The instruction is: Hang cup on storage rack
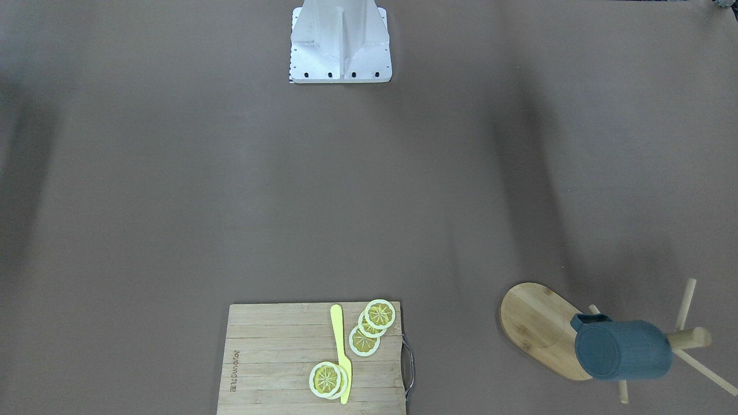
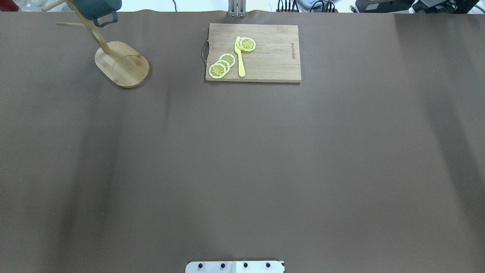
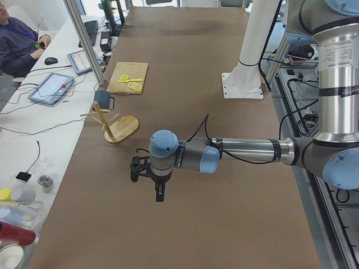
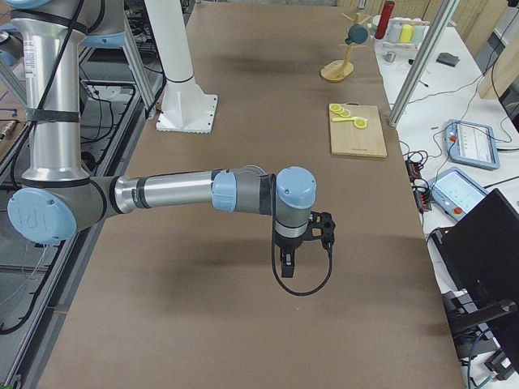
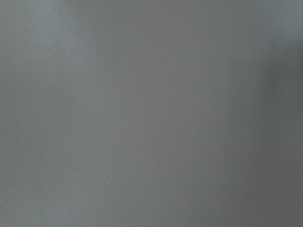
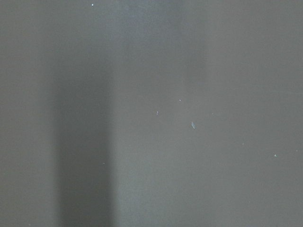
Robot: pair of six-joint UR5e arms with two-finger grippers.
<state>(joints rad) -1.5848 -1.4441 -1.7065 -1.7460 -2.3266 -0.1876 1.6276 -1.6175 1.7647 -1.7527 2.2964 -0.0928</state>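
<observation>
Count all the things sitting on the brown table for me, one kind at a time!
Cup: 1
Rack: 1
Cutting board: 1
Yellow knife: 1
Lemon slices: 5
Total: 9

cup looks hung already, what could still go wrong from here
1. The cup hangs on one thin peg of the storage rack, off to one side of the post. How far the handle sits on the peg is unclear, so a jolt might slide it off.
2. The rack stands near a far corner of the table. A knock from a passing arm could tip it, cup and all, towards the edge.
</observation>
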